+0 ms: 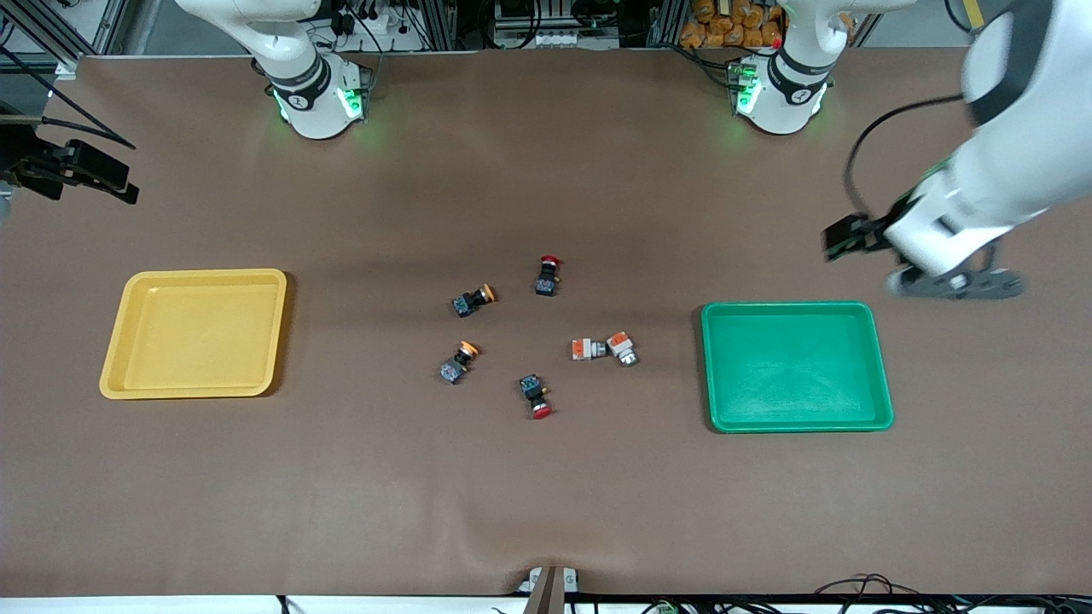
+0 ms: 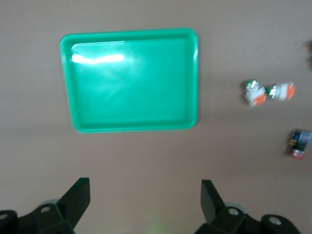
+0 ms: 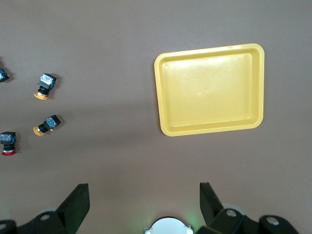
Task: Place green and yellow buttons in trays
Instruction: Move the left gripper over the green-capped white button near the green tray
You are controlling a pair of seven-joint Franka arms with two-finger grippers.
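Both trays sit bare on the brown table, and all the switches lie loose in a cluster between them.

The left gripper hangs in the air with its fingers spread wide, holding nothing. It is over the bare table just past the green tray's rim, on the side toward the robot bases at the left arm's end. From its wrist view the green tray is right ahead of the fingers, and the two white switches are off to one side, touching or nearly touching each other.

The right gripper is also wide open with nothing in it. It is up over the table at the right arm's end, with the yellow tray out in front of its fingers. In the front view only a dark bit at the edge could be it, hard to say.

Two black switches with orange caps are on the yellow tray's side of the cluster, well apart from that tray. The two white ones are nearer the green tray.

Two red-capped switches lie at the ends of the cluster farthest from and nearest to the front camera.
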